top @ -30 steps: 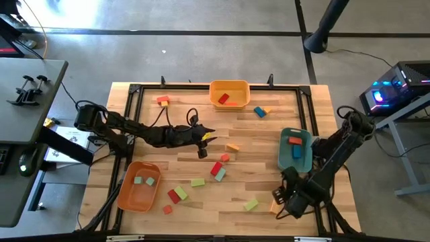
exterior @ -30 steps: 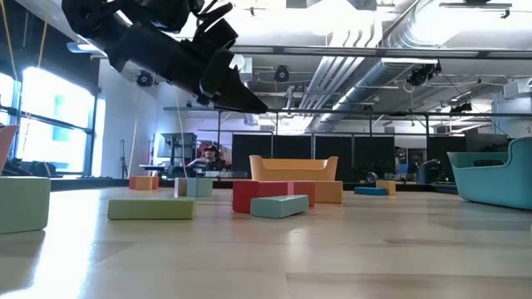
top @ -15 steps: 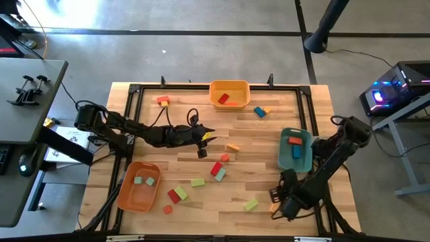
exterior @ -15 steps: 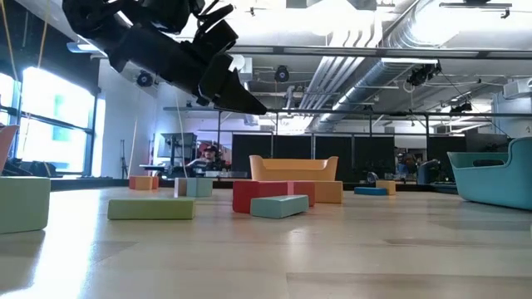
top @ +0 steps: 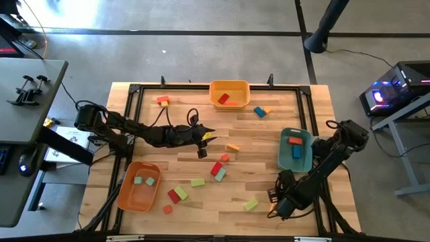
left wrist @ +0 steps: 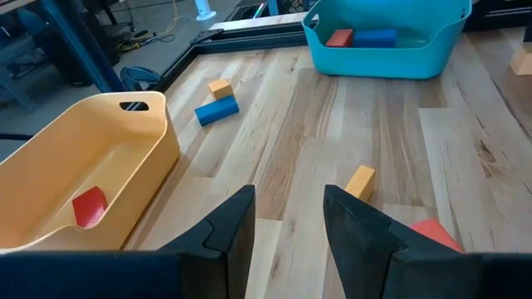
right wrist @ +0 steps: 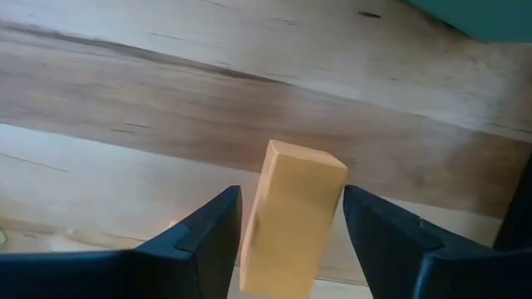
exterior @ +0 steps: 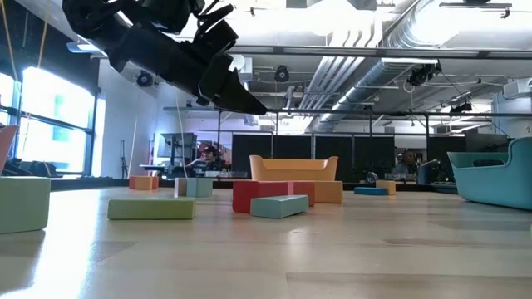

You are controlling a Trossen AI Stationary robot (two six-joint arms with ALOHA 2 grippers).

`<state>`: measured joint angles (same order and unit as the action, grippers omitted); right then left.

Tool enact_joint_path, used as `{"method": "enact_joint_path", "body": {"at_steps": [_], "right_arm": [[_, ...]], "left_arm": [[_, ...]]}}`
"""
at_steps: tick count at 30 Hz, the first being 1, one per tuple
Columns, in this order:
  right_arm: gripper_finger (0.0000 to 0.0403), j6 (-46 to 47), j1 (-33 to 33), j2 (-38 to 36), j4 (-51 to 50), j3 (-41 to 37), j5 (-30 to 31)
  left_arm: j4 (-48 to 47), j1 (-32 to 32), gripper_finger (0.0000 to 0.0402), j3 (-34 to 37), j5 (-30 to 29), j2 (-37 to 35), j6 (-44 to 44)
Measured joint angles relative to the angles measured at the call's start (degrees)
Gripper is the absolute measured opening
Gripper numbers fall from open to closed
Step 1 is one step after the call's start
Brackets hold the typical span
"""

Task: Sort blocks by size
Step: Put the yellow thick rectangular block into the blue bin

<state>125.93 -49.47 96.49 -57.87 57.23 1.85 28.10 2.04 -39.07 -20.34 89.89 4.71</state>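
Observation:
Blocks lie scattered over the wooden table: a red and teal pair (top: 216, 169), green ones (top: 197, 182) (top: 250, 204), an orange one (top: 232, 147). At the near right an orange bar block (right wrist: 291, 216) lies flat on the table. My right gripper (right wrist: 291, 195) (top: 275, 202) points down over the bar, open, with one finger on either side of its long sides; I cannot tell whether they touch it. My left gripper (left wrist: 288, 224) (top: 211, 133) hangs open above the table's middle, with nothing between its fingers.
A yellow tray (top: 229, 93) at the far middle holds a red and an orange block. A teal tray (top: 295, 149) at the right holds a red and a blue one. An orange tray (top: 139, 185) at the near left holds two greenish blocks.
My right gripper has sunk toward the table at the near right and shifted a little toward the left edge, coming down around the orange bar block. The blocks lie where they were.

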Motion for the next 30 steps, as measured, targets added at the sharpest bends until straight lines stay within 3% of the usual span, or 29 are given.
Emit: {"method": "enact_joint_path", "body": {"at_steps": [7,10,14,19,22,25,30], "right_arm": [[0.0172,-3.03,1.3,-0.64,13.45,-8.75,-0.35],[0.0149,-4.9,2.42,-0.76,14.6,-9.8,-0.31],[0.0128,-11.46,3.88,-1.25,9.97,-6.66,1.02],[0.0128,-16.01,5.79,-5.38,-2.02,-1.29,23.83],[0.0128,-16.92,7.8,-8.9,-9.17,-0.83,31.8],[0.0128,-16.63,10.84,-12.61,-17.22,-1.68,32.38],[0.0128,-16.44,17.09,-17.56,-24.76,-3.8,25.2]], "left_arm": [[-0.07,0.02,0.0129,0.0,0.0,0.0,0.0],[-0.24,0.02,0.0129,0.0,0.02,0.0,0.0],[-0.22,0.02,0.0129,0.0,0.09,0.0,0.0],[0.55,0.02,0.0129,-0.01,0.09,0.0,-0.01],[0.52,0.02,0.0129,-0.02,0.09,0.0,-0.17],[0.51,0.04,0.0129,-0.02,0.07,0.0,-0.15],[0.46,0.04,0.0129,-0.02,0.07,0.0,-0.71]]}}
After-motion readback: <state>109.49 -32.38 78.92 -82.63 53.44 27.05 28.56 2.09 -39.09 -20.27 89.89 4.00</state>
